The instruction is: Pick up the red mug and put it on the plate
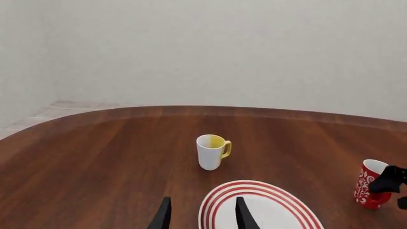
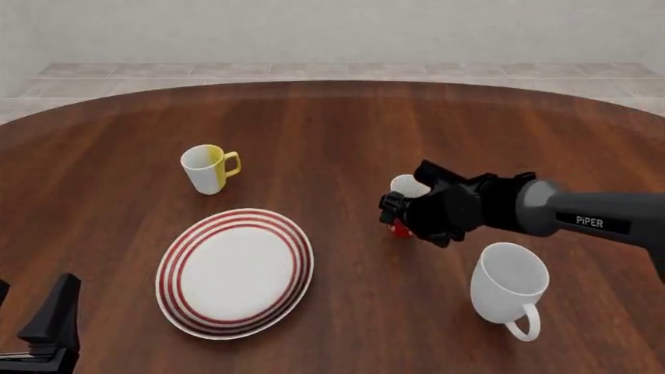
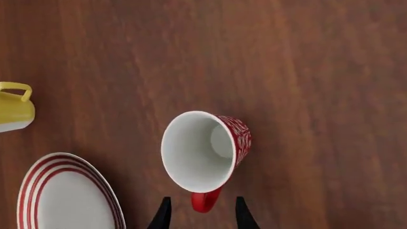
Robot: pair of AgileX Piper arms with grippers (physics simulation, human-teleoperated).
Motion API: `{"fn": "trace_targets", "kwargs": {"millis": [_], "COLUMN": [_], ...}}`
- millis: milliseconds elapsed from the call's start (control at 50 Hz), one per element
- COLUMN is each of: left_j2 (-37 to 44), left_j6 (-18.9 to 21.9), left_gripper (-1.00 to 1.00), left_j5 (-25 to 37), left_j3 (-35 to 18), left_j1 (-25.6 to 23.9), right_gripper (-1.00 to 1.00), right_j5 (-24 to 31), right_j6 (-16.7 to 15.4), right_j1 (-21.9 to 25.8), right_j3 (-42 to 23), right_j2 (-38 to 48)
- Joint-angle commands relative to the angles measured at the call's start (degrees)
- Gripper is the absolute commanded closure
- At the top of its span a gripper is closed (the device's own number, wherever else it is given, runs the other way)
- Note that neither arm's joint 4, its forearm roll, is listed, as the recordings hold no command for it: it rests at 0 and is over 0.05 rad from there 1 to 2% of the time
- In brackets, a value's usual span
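The red mug (image 2: 406, 186) stands upright on the table right of centre, its white inside open to the right wrist view (image 3: 200, 150). My right gripper (image 2: 400, 218) hovers just over its near side, open, with the red handle (image 3: 205, 202) lying between the fingertips of the gripper (image 3: 202, 217) and not pinched. The plate (image 2: 163, 284), white with red rings, lies flat to the left of the mug with a gap between them. My left gripper (image 2: 47, 327) sits at the near left corner, open and holding nothing, its fingers (image 1: 163, 217) pointing past the plate's rim (image 1: 222, 193).
A white-and-yellow mug (image 2: 208, 169) stands behind the plate toward the far left. A larger plain white mug (image 2: 507, 284) stands at the near right, close under the right arm. The round wooden table's (image 2: 332, 117) far edge curves across the back.
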Motion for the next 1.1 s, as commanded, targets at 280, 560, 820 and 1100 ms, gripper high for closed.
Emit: {"fn": "trace_targets", "kwargs": {"millis": [280, 560, 820, 1100], "left_j2": [0.0, 0.0, 0.0, 0.0], "left_j6": [0.1, 0.0, 0.2, 0.5], "left_gripper": [-1.0, -1.0, -1.0, -1.0], "left_j5": [-1.0, -1.0, 0.0, -0.1], "left_j3": [1.2, 1.2, 0.1, 0.5], "left_j1": [-0.2, -0.3, -0.4, -0.7], "right_gripper": [1.0, 1.0, 1.0, 1.0], "right_j5": [0.2, -0.4, 0.5, 0.2], "right_j6": [-2.8, -10.0, -18.6, -29.5], "right_j1": [-0.4, -1.4, 3.2, 9.5], "right_j3": [0.1, 0.4, -4.1, -7.2], "right_j2": [-0.6, -2.2, -4.6, -7.3]}}
